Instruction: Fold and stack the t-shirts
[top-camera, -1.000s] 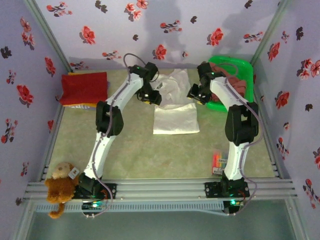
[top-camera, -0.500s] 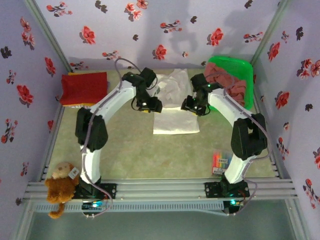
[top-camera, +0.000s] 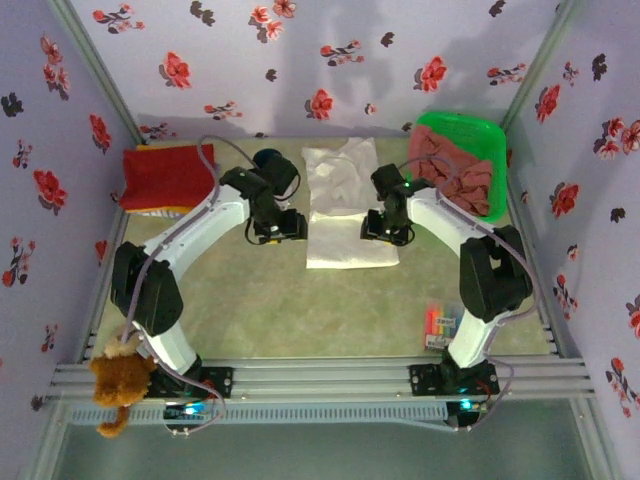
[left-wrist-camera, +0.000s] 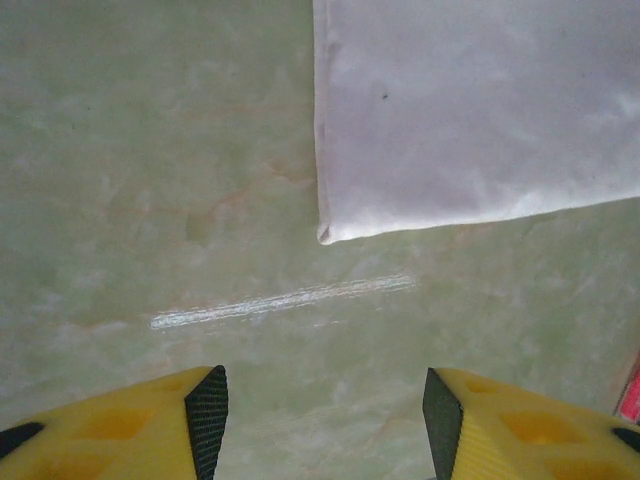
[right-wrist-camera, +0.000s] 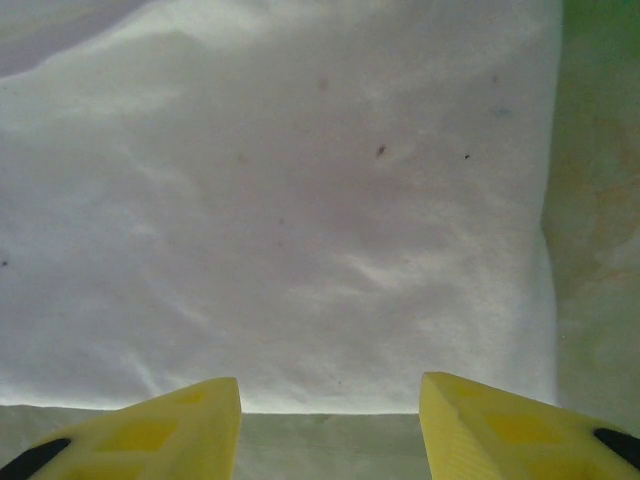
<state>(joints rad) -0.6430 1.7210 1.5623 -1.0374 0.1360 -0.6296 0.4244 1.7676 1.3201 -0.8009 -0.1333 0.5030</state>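
Here the green table (top-camera: 300, 320) lies bare toward its near edge. The white t-shirt (top-camera: 345, 250) sits mid-table, partly folded. The left gripper (left-wrist-camera: 325, 400), jaws apart and empty, hovers just beside its corner. The right gripper (right-wrist-camera: 330, 400), equally parted, hangs over a straight edge.

Both arms bow outward and reach in toward each other, the left claw (top-camera: 278, 226) and right claw (top-camera: 387, 228) pointing down, jaws parted and empty.

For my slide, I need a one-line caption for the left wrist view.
Open left end effector over the green table, facing a corner of the folded white t-shirt.
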